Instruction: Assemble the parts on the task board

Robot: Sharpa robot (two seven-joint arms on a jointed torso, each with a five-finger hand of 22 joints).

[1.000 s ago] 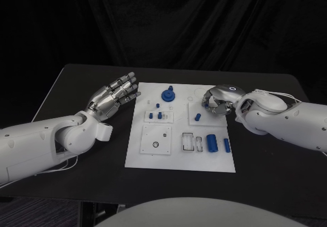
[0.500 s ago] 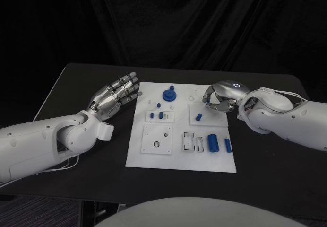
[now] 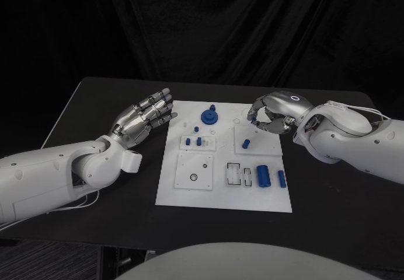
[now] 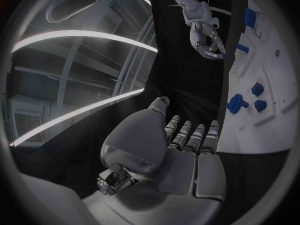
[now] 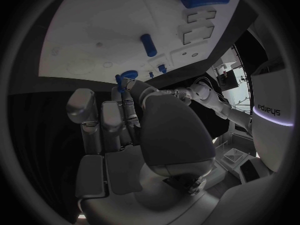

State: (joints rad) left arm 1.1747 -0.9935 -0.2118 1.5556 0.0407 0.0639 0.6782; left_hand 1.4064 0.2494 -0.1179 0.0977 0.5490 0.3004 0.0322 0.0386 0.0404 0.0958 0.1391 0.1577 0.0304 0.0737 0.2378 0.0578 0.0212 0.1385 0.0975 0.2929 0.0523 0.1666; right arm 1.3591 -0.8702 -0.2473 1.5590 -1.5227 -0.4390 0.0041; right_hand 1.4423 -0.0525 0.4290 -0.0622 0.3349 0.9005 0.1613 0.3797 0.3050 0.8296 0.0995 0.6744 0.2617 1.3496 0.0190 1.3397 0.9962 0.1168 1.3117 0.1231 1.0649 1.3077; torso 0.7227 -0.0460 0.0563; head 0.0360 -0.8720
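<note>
The white task board [image 3: 220, 195] lies mid-table. On it stand a blue round part with a stem [image 3: 208, 118], two small blue pegs [image 3: 192, 142] and a short blue peg [image 3: 246, 143]. A blue cylinder [image 3: 263, 176] and a blue bar [image 3: 281, 179] lie nearer me. My right hand [image 3: 270, 118] hovers over the board's far right corner with fingers curled, pinching a small blue part [image 4: 220, 55] at its fingertips [image 5: 119, 80]. My left hand [image 3: 145, 116] is open, fingers straight, just off the board's left edge.
A raised white square plate [image 3: 194, 172] with a small hole sits on the board's near left. Beside it are narrow rectangular slots [image 3: 236, 175]. Black table [image 3: 101, 105] surrounds the board on all sides.
My right hand has risen a little over the board's far corner, still curled on the small part. The left hand has not moved.
</note>
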